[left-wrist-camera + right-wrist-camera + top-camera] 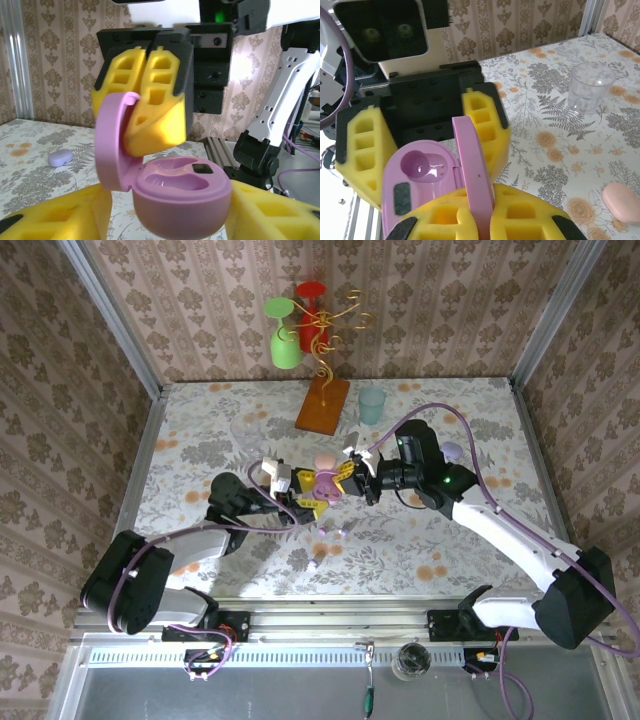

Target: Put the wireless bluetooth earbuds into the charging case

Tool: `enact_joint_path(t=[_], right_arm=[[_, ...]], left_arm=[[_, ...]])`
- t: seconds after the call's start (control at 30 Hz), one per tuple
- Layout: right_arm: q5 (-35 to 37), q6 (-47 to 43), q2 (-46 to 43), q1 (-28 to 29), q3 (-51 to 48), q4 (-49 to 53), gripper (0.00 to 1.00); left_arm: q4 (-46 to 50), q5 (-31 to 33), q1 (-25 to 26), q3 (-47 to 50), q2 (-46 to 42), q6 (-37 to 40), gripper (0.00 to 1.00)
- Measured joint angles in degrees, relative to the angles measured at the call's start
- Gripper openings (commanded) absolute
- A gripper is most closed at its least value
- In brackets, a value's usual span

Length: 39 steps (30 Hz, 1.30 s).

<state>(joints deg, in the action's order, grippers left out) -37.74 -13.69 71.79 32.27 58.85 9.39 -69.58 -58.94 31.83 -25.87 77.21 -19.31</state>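
1. Nearest the lens in the left wrist view, the left gripper [170,207] showed its two yellow foam fingers [55,215] at the bottom corners, standing apart.
2. Between them sat the base of the open pink charging case [180,200]. A strip of tablecloth showed between the case and one pad. On the other side I could not tell whether pad and case touched.
3. The lid [112,145] stood upright at the side of the base. Two moulded wells faced up, one with a small dark patch beside it.
4. The right gripper [480,200] reached in from the opposite side, its own yellow fingers pressed together and clamped on the lid's edge.
5. From above, both grippers met over the middle of the flowered table [200,420].
6. Three tiny pale specks, apparently the earbuds [322,530], lay on the cloth just on the near side of the grippers, outside the case. They were too small to tell their colours.
7. A lavender case [452,451] lay beside the right arm's wrist.
8. A closed pale pink case [622,200] and a clear cup [590,92] stood on the cloth, apart from each other.
9. At the far edge stood a teal cup [371,405], just beside a wire stand [322,405] on a wooden base. A green glass [285,340] and a red glass [311,295] hung from the stand.
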Motion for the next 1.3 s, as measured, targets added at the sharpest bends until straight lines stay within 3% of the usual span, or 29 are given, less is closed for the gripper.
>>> enact_joint_path(t=[0.13, 0.4, 0.7, 1.03, 1.3], right_arm=[[4.90, -0.81, -0.28, 1.95, 1.79, 2.71, 0.00], [11.19, -2.64, -0.26, 4.28, 4.17, 5.07, 0.00], [11.89, -3.13, 0.17, 5.11, 4.96, 6.58, 0.00], [12.72, -4.20, 1.46, 5.11, 4.96, 7.65, 0.00], [12.98, -4.17, 1.68, 5.11, 4.96, 7.65, 0.00]], left_arm=[[1.01, 1.49, 0.00, 0.00, 0.00, 0.26, 0.72], [4.74, 2.89, 0.07, 0.00, 0.00, 1.57, 0.69], [7.32, 2.82, 1.03, -0.04, 0.00, 2.67, 0.64], [8.26, 1.90, 1.95, -0.52, -0.42, 3.78, 0.66], [10.49, 1.77, 1.97, -1.07, -1.11, 4.57, 0.55]])
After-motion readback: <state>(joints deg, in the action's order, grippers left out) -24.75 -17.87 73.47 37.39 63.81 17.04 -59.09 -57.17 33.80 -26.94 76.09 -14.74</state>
